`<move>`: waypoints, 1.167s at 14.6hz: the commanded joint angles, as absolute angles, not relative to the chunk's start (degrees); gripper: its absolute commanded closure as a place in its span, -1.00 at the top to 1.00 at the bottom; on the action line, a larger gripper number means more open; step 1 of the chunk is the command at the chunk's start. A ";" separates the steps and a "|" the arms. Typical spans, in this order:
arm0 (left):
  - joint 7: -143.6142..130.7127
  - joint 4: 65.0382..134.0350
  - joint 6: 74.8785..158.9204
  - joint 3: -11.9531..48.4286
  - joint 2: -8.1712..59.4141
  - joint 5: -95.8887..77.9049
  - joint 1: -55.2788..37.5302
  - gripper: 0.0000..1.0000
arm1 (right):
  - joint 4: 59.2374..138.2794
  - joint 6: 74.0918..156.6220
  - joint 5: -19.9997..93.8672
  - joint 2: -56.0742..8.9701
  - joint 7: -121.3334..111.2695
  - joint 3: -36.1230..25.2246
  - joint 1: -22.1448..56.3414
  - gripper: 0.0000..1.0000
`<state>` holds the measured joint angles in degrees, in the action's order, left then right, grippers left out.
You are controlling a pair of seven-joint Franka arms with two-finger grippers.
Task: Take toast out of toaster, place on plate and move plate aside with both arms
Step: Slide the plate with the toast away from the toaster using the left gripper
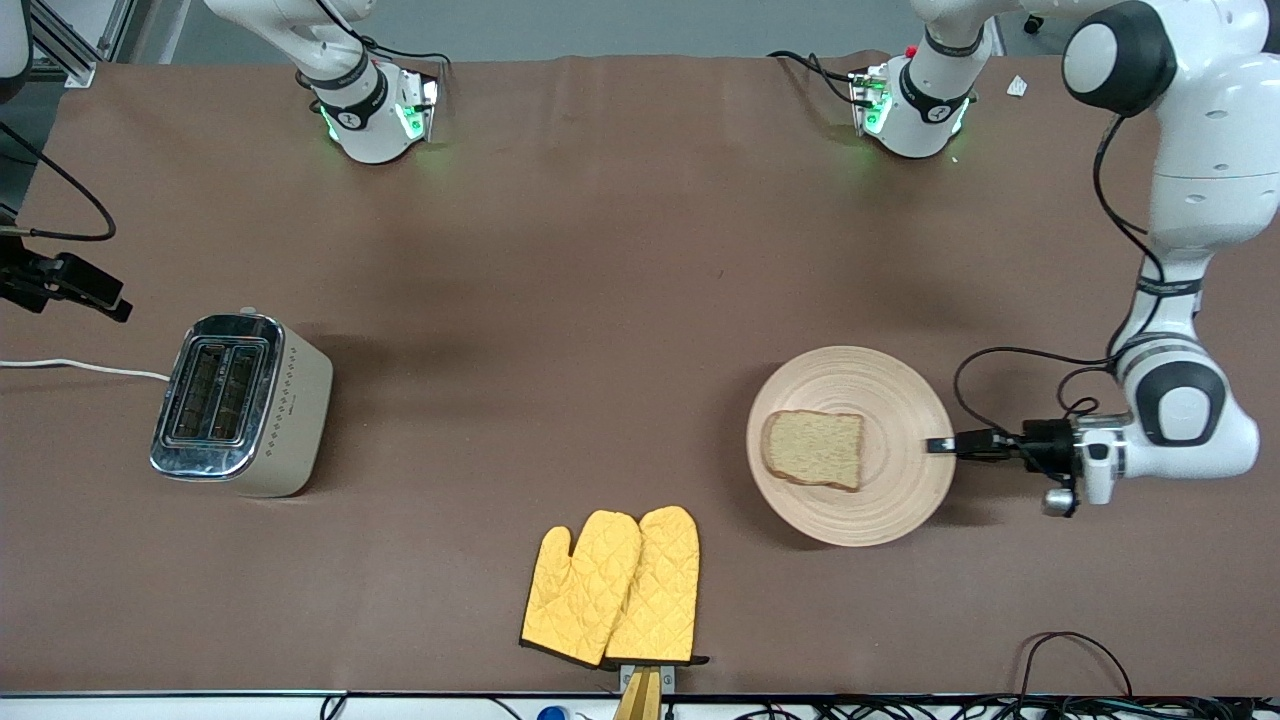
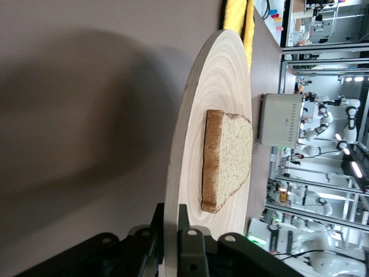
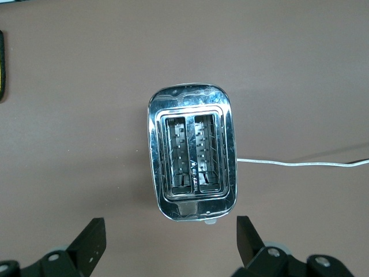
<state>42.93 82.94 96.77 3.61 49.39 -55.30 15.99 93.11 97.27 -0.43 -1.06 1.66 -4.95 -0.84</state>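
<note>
toast (image 1: 812, 449) is laid flat on the wooden plate (image 1: 890, 505), toward the left arm's end of the table | plate rim is clamped between the fingers of the left gripper (image 1: 938, 446), toast just beside it | right gripper (image 3: 171, 242) is held spread wide over the toaster (image 1: 238, 402) | oven mitts (image 1: 612, 587) are set nearer the front camera

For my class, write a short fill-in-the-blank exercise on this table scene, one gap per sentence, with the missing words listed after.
1. The toast lies on the ______.
2. The left tool grips the plate by its ______.
3. The right tool, fingers open, hangs over the ______.
4. Both slots of the toaster are ______.

Missing words: plate; rim; toaster; empty
</note>
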 commanded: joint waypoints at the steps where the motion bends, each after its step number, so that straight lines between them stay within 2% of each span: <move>1: 46.57 84.55 95.98 4.57 48.60 -52.40 20.02 -0.99 | 94.22 97.30 -1.41 -0.18 1.23 -4.39 -1.32 1.00; 7: 51.85 84.55 95.98 4.48 52.20 -51.15 24.52 -0.99 | 94.13 97.38 -1.41 -0.18 1.14 -4.39 -1.23 1.00; 8: 51.94 84.55 95.98 4.48 52.29 -51.15 24.61 -0.93 | 94.13 97.30 -1.41 -0.18 1.14 -4.31 -1.23 1.00; 9: 51.86 84.46 95.98 4.48 52.38 -51.24 24.52 -0.66 | 94.13 97.38 -1.41 -0.18 1.14 -4.39 -1.23 1.00; 10: 51.77 84.46 95.98 4.48 52.38 -51.15 24.52 0.03 | 94.13 97.38 -1.41 -0.18 1.14 -4.31 -1.23 1.00; 11: 51.85 84.46 95.98 4.40 52.30 -51.07 24.61 0.95 | 94.13 97.38 -1.41 -0.18 1.14 -4.31 -1.23 1.00; 14: 51.51 81.31 95.98 3.96 51.59 -45.47 24.70 1.00 | 94.13 97.38 -1.41 -0.18 0.53 -4.39 -1.32 1.00; 17: 51.24 74.38 95.98 3.96 49.40 -33.18 24.79 1.00 | 94.13 97.38 -1.41 -0.18 0.53 -4.39 -1.32 1.00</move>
<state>51.37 78.35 96.74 4.13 51.92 -40.11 24.76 93.18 97.27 -0.43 -1.06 1.16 -4.89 -0.84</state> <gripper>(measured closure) 0.141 0.000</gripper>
